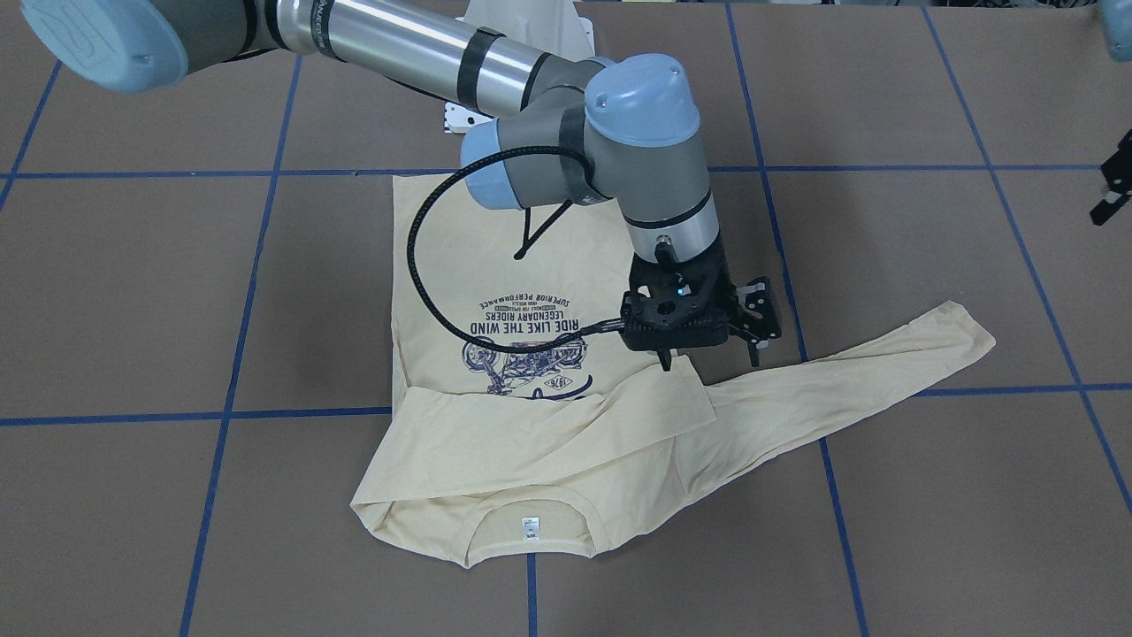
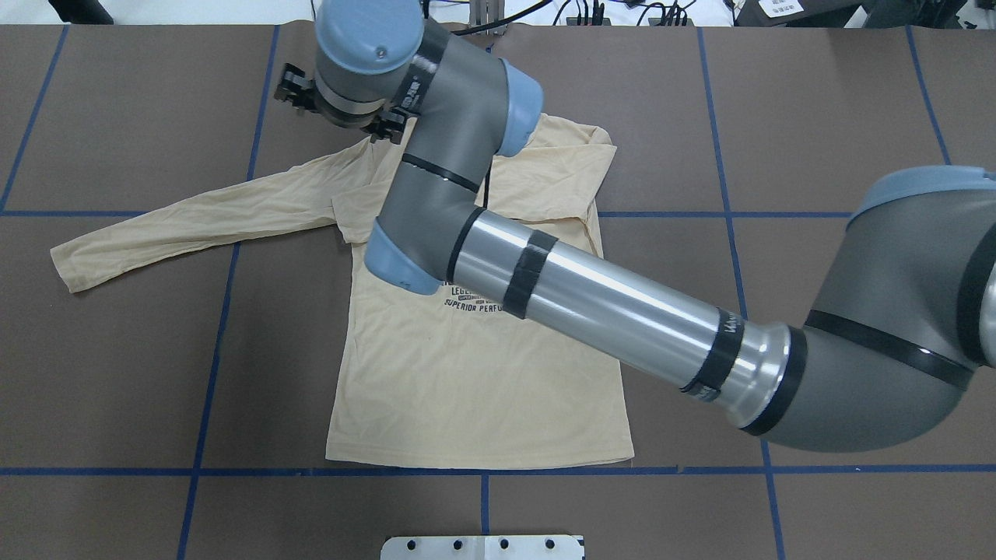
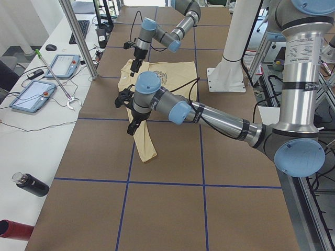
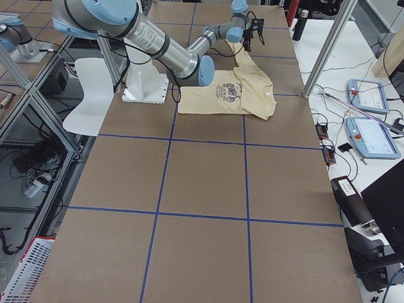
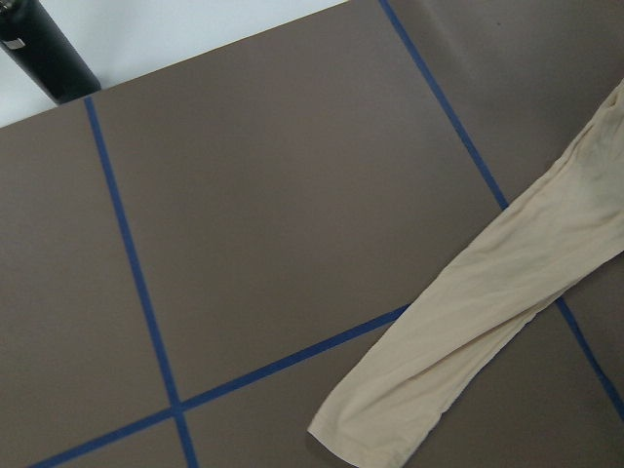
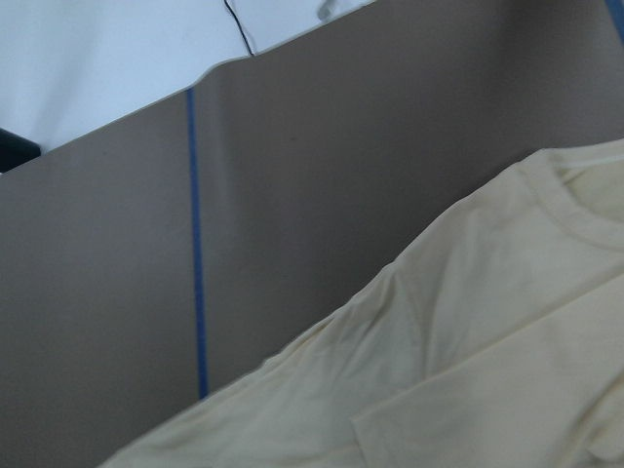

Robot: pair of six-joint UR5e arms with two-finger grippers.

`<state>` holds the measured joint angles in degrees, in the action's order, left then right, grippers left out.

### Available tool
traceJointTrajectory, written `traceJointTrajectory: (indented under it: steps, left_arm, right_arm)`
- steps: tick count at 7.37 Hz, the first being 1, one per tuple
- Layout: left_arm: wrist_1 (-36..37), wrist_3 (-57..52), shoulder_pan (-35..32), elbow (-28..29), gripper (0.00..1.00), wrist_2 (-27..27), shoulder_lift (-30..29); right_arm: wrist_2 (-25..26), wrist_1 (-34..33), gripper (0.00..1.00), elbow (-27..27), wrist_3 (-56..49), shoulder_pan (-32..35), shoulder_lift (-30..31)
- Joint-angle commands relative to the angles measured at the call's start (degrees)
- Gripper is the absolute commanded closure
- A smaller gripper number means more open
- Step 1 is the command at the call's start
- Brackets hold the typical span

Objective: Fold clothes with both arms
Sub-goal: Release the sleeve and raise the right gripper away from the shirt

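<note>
Starting with the right gripper [image 1: 707, 356], you can see in the front-facing view two thin black tips pointing down, well apart with nothing between them, so it is released and empty. The tip nearer the print [image 1: 522, 354] appears right at the cuff corner of the folded sleeve [image 1: 548, 433]; it hangs well above the cloth. The T-shirt [image 2: 467, 389] lies flat and print-up on the brown table [image 2: 817, 117], its hem just beside the white pedestal base [image 2: 482, 547], its collar and neck label [image 1: 531, 524] on the side away from the base. The folded sleeve crosses the chest beyond the print from the base; the other sleeve [image 1: 867, 372] stretches straight out toward the base's left. The left gripper [image 3: 129, 112] hangs above the table near that sleeve's outer end; the front-facing view cuts it off at its edge, so you cannot tell how its jaws stand. Your overhead view hides the right gripper's tips under the wrist and most of the print under the right arm [image 2: 607, 303], which reaches across the T-shirt. The left wrist view gives you the cuff [image 5: 390, 419] lying flat, the sleeve crossing a blue tape line [image 5: 292, 361], and a black bottle [image 5: 44, 49] beyond the table. The right wrist view, blurred, shows the collar rib [image 6: 575, 205].
</note>
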<state>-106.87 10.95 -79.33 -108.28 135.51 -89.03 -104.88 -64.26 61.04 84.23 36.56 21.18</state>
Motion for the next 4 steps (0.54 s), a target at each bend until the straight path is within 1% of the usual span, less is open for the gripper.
traceJointTrajectory:
  steps: [1,2,3,4]
  left_arm:
    - [-13.2,6.45,8.45,8.99,0.0,-5.49,0.44]
    - [-19.28,5.84,8.75,15.49,0.0,-5.96,0.61]
    - [-24.65,6.27,8.75,23.47,0.0,-5.79,-0.78]
    - [-25.48,6.54,8.75,30.69,0.07,-5.44,-5.41]
  right_arm:
    - [-8.58,-13.82,0.0,27.5,-6.68,5.79,22.2]
    - [-10.94,-15.35,0.0,33.38,-9.32,8.42,29.46]
    - [-13.83,-16.06,0.0,36.83,-11.44,12.1,34.23]
    - [-16.3,-17.63,0.0,42.0,-13.63,15.27,40.89]
